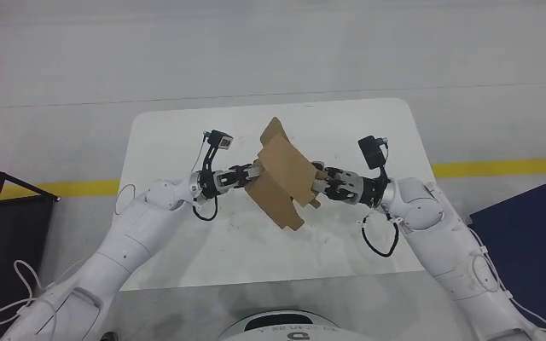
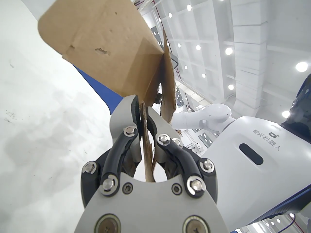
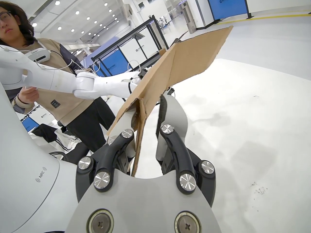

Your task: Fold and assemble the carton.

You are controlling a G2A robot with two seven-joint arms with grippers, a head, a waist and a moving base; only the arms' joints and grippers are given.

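A brown cardboard carton [image 1: 283, 175], partly folded, hangs in the air above the middle of the white table [image 1: 358, 247], between my two arms. My left gripper [image 2: 142, 107] is shut on one edge of the carton [image 2: 102, 42], whose panels rise away from the fingers. From the other side, my right gripper [image 3: 147, 115] stands around a flap of the carton [image 3: 179, 61]. The flap leans on one finger, and a clear gap separates it from the other finger [image 3: 162, 112]. In the top view the left gripper [image 1: 253, 173] and right gripper [image 1: 317, 183] face each other across the carton.
The table has rounded corners, and its bare surface lies under the carton. A black stand [image 1: 21, 222] sits on the floor at the left, a dark blue panel [image 1: 512, 230] at the right. A yellow line [image 1: 490, 167] runs across the floor.
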